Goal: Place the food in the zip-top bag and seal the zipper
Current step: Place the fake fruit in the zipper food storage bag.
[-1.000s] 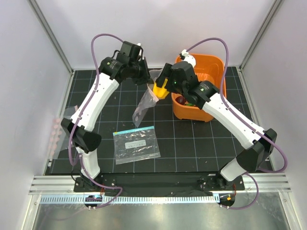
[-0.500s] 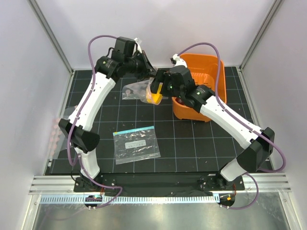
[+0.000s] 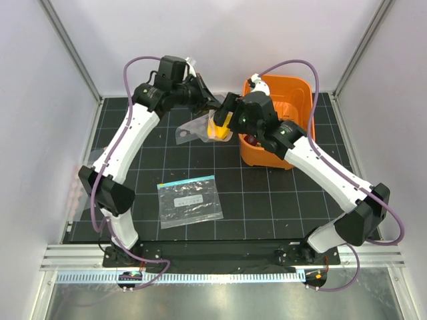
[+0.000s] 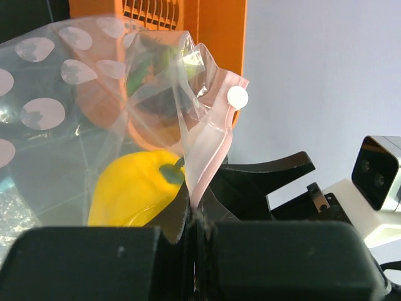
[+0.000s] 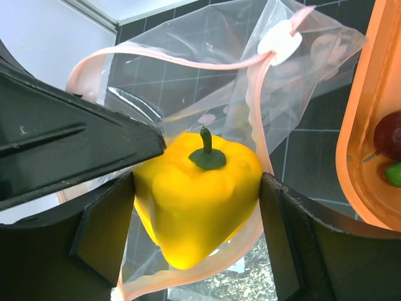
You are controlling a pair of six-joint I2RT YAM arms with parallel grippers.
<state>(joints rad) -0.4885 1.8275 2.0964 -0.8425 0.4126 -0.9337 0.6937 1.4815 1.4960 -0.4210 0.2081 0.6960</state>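
My right gripper (image 5: 197, 219) is shut on the yellow pepper (image 5: 197, 197), one finger on each side, stem pointing away. The pepper (image 3: 219, 128) sits at the open mouth of the zip-top bag (image 5: 207, 69). The pink zipper (image 5: 156, 58) loops around the pepper, with its white slider (image 5: 279, 45) at the far corner. My left gripper (image 4: 197, 216) is shut on the zipper (image 4: 210, 157) and holds the bag (image 3: 192, 130) up off the mat. A dark maroon piece (image 5: 390, 133) and a green round fruit (image 5: 393, 174) lie in the orange basket.
The orange basket (image 3: 299, 100) stands at the back right, just right of the two grippers. A second clear bag with a teal strip and white label (image 3: 190, 200) lies flat on the black gridded mat nearer the arm bases. White walls enclose the mat.
The bag hung straight down a second ago; now it is lifted out sideways with its mouth at the pepper. My right gripper kept the pepper at the mouth. Both grips are unchanged.
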